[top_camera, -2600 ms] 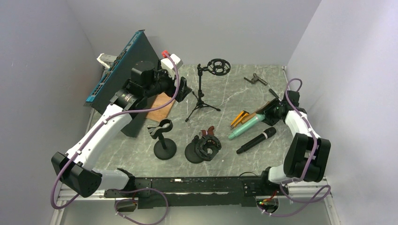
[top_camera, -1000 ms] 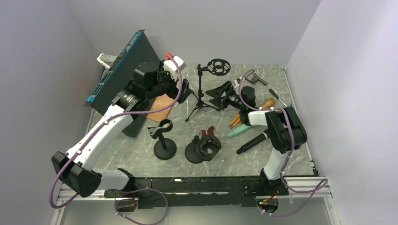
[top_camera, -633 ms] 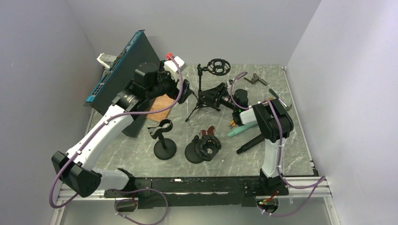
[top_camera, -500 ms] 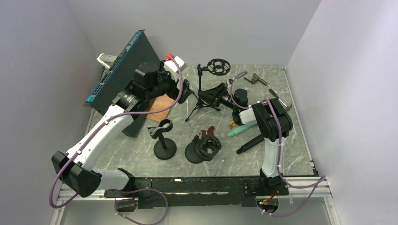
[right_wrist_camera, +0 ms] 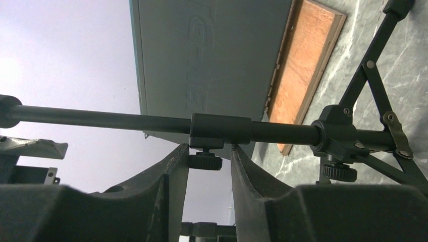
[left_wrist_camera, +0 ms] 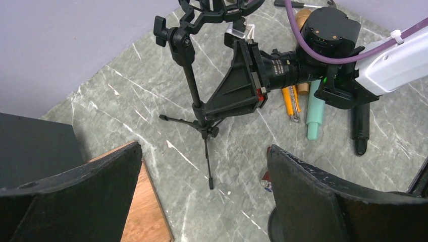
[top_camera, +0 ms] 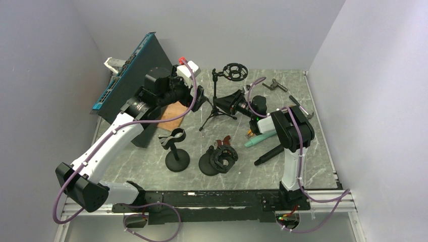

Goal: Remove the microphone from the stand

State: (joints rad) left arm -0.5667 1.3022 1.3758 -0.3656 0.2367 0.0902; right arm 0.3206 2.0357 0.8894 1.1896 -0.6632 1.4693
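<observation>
Flanking one tripod stand [top_camera: 217, 108] — two pincers [top_camera: 200, 97] [top_camera: 225, 104]; nearer, two round-base stands [top_camera: 177, 160] [top_camera: 218, 160].

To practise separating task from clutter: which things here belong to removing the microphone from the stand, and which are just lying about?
Job: tripod stand, right tool at its pole, black microphone lying loose.
Lying about: teal cylinder, wooden board, round-base clip stand, yellow cutter.

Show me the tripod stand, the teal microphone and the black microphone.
tripod stand [left_wrist_camera: 191, 80], left wrist view, on its upright pole.
teal microphone [left_wrist_camera: 314, 113], left wrist view, on the middle of its body.
black microphone [left_wrist_camera: 360, 130], left wrist view, on its handle.
</observation>
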